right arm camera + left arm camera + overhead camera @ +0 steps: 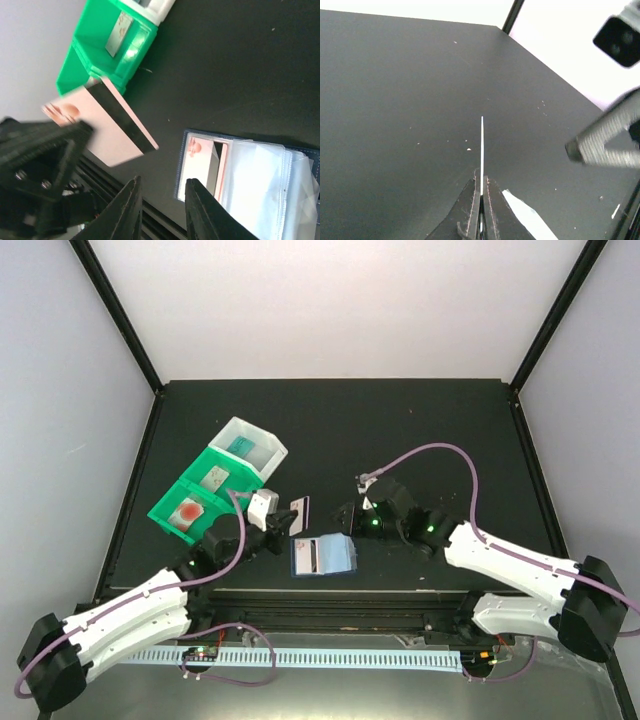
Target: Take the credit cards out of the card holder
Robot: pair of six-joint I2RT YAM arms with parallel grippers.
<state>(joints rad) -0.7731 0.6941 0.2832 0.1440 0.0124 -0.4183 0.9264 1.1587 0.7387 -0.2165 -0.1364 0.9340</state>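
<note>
The card holder [322, 555] lies open near the table's front edge, pale blue inside, with a pale pink card [202, 167] still in its left pocket; it also shows in the right wrist view [260, 190]. My left gripper [287, 525] is shut on a pale card with a black stripe [301, 511] and holds it above the table, behind the holder's left half. In the left wrist view the card [482, 150] is edge-on between the shut gripper [482, 192]. In the right wrist view it shows flat [107, 132]. My right gripper [162, 200] is open and empty, just right of the holder [347, 515].
Green bins [195, 498] and a white bin [252, 445] stand at the left, each holding a card; they also show in the right wrist view [107, 47]. A cable loops over the right arm [520, 565]. The table's front rail [330, 595] is close.
</note>
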